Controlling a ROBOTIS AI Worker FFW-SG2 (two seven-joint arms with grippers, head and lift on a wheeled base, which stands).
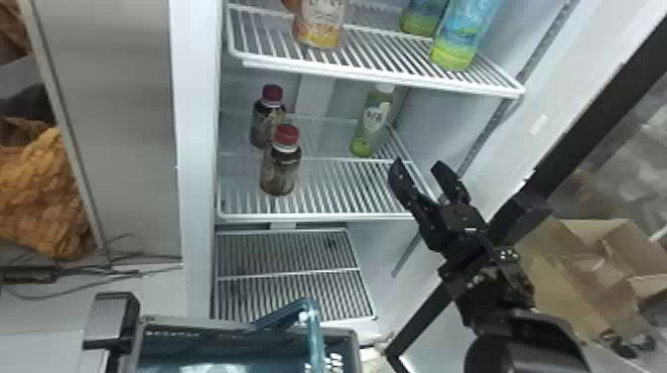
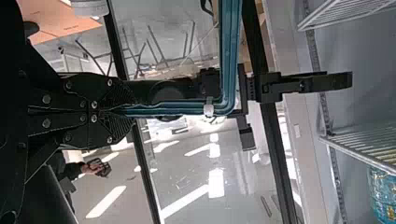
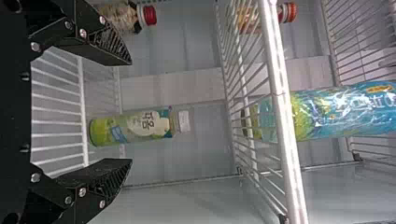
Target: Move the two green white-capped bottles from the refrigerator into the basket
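Note:
A green white-capped bottle (image 1: 372,121) stands upright on the middle refrigerator shelf, towards its right side. My right gripper (image 1: 418,162) is open in front of that shelf, to the bottle's lower right, with nothing between its fingers. In the right wrist view, the same bottle (image 3: 135,128) lies beyond the spread fingers of the right gripper (image 3: 130,112), not touched by them. The basket (image 1: 347,342) is at the bottom of the head view, its teal handle (image 1: 315,342) raised. My left gripper (image 2: 128,111) is shut in the left wrist view.
Two red-capped dark bottles (image 1: 281,168) stand left on the same shelf. The upper shelf (image 1: 387,75) holds an orange-labelled bottle (image 1: 320,25) and blue-green bottles (image 1: 459,39). A lower rack (image 1: 293,273) lies below. The black-framed door (image 1: 575,154) and cardboard boxes (image 1: 561,278) are at right.

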